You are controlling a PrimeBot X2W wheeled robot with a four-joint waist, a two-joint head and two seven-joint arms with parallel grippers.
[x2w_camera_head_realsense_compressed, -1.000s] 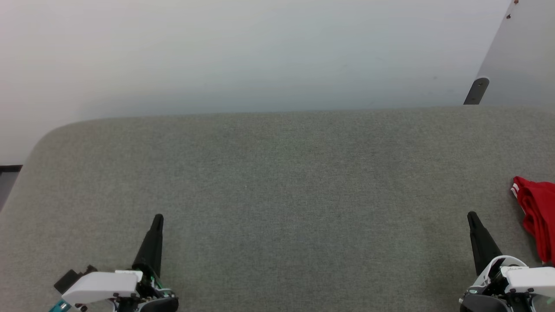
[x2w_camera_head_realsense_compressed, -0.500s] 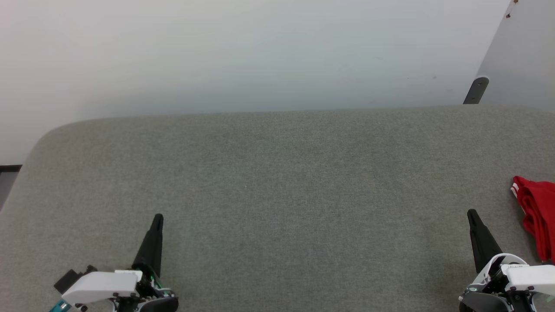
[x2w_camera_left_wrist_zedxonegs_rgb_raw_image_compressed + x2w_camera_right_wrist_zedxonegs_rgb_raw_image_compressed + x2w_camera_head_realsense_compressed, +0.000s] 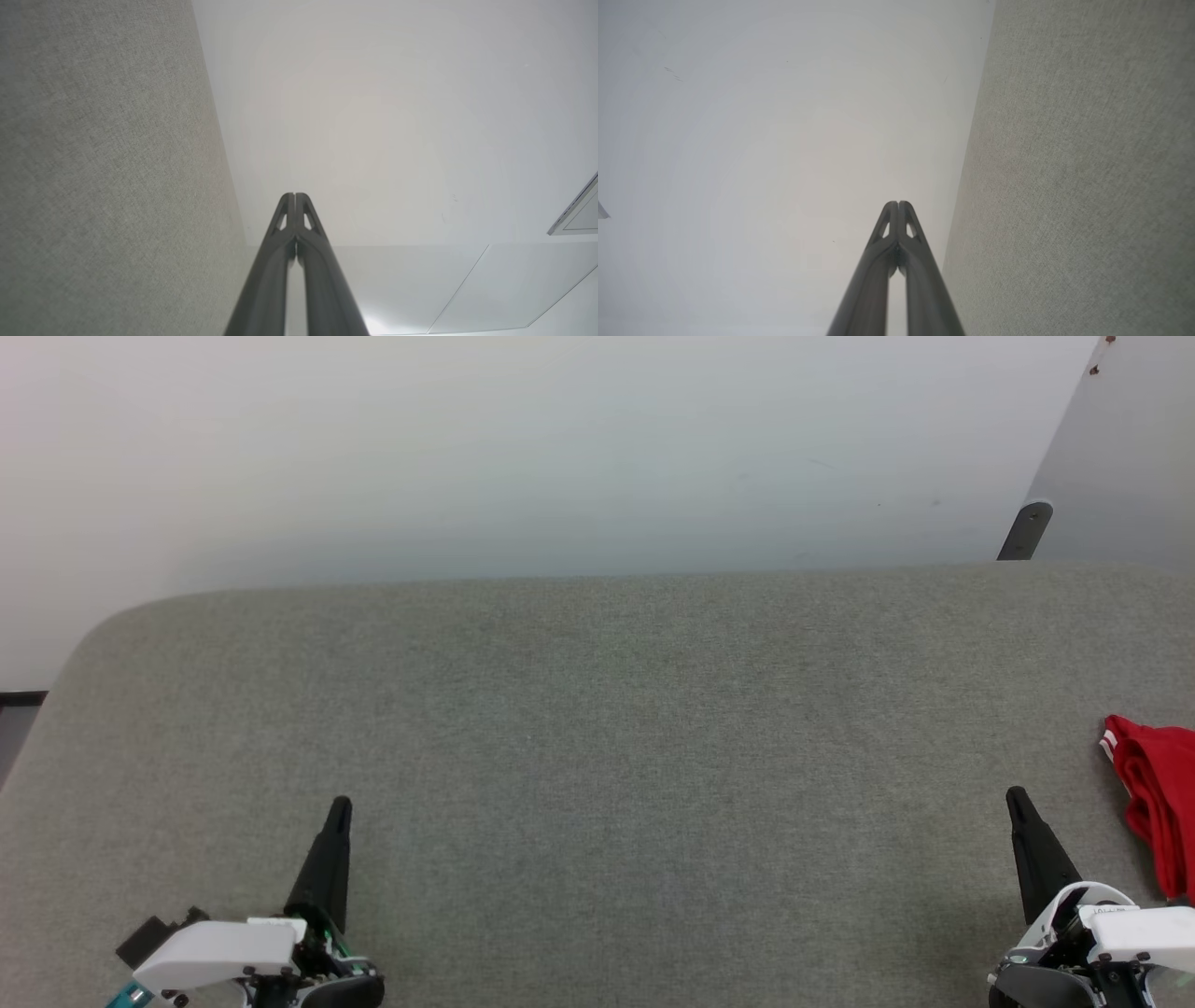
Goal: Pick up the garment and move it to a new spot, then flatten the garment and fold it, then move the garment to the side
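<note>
The garment (image 3: 1158, 798), a red cloth with a bit of red-and-white striped trim, lies folded at the right edge of the head view, partly cut off by the frame. My right gripper (image 3: 1016, 797) stands just left of it, apart from it, shut and holding nothing. At the lower left my left gripper (image 3: 341, 805) is shut too, far from the cloth. In the left wrist view the left gripper (image 3: 294, 196) has its tips pressed together. The right wrist view shows the right gripper (image 3: 898, 204) with its tips touching as well.
A wide grey fabric-covered surface (image 3: 607, 756) spreads before me, with a rounded corner at the far left. Behind it is a pale wall (image 3: 523, 448). A white panel with a dark bracket (image 3: 1025, 530) stands at the far right.
The right gripper has shifted very slightly upward in the head view. The left gripper and the garment have stayed where they were.
</note>
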